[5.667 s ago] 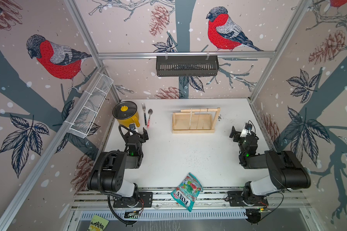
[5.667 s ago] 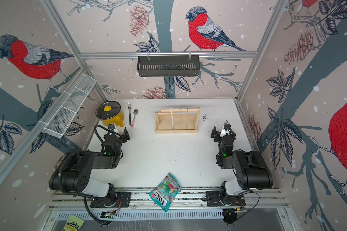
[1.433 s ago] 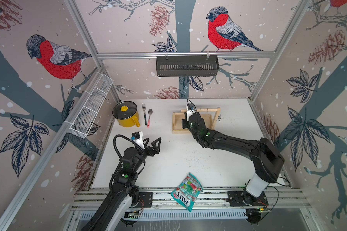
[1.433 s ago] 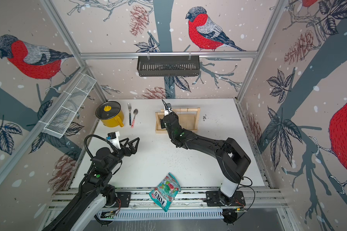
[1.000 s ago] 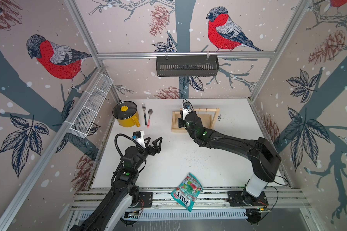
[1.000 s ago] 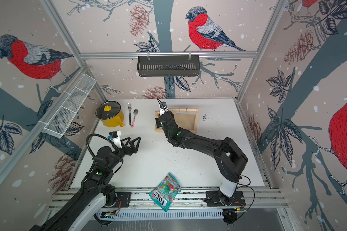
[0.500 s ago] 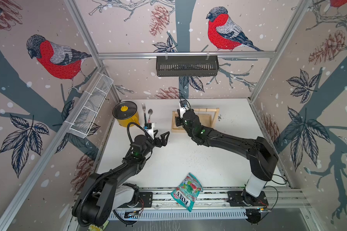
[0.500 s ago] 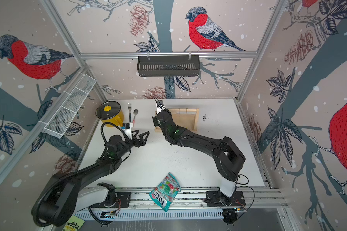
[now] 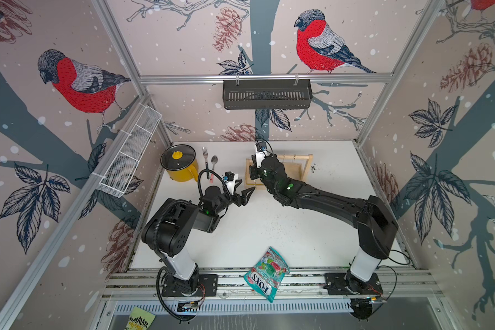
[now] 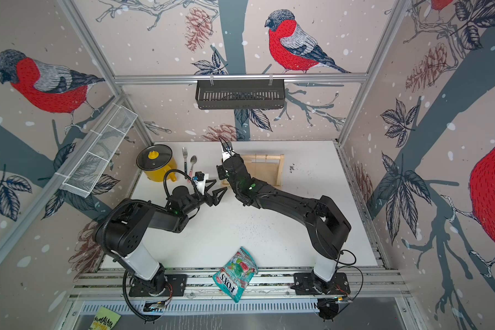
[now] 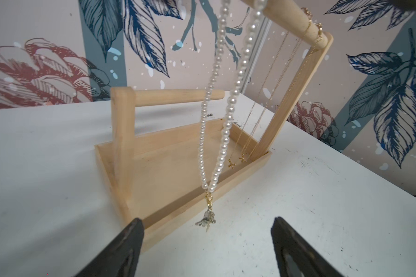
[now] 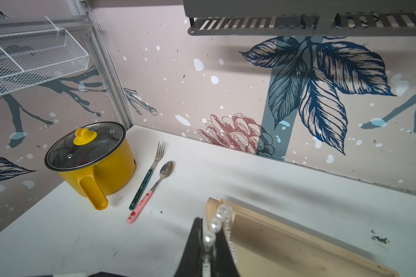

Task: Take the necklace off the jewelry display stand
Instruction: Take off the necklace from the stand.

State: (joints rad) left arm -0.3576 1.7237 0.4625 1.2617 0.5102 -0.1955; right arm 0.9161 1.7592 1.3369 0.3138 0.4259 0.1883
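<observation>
The jewelry display stand (image 9: 296, 171) (image 10: 266, 171) of light wood sits at the back middle of the table. My right gripper (image 12: 209, 239) (image 9: 252, 174) is shut on the pearl necklace (image 12: 215, 224) above the stand's left end. In the left wrist view the necklace (image 11: 226, 108) hangs in two strands past the end of the upper dowel (image 11: 296, 16). Its silver pendant (image 11: 205, 217) dangles over the tray's front rim (image 11: 190, 199). My left gripper (image 11: 207, 239) (image 9: 245, 188) is open just short of the pendant, touching nothing. Thin gold chains (image 11: 262, 112) stay on the dowel.
A yellow lidded pot (image 9: 179, 165), a fork (image 12: 151, 170) and a spoon (image 12: 154, 189) lie left of the stand. A candy bag (image 9: 266, 273) rests on the front rail. A black shelf (image 9: 266, 94) hangs on the back wall, a wire basket (image 9: 126, 160) on the left wall.
My left arm has swung from the table's left side to the stand's front left corner, jaws narrowing slightly. My right gripper has carried the necklace leftward along the dowel.
</observation>
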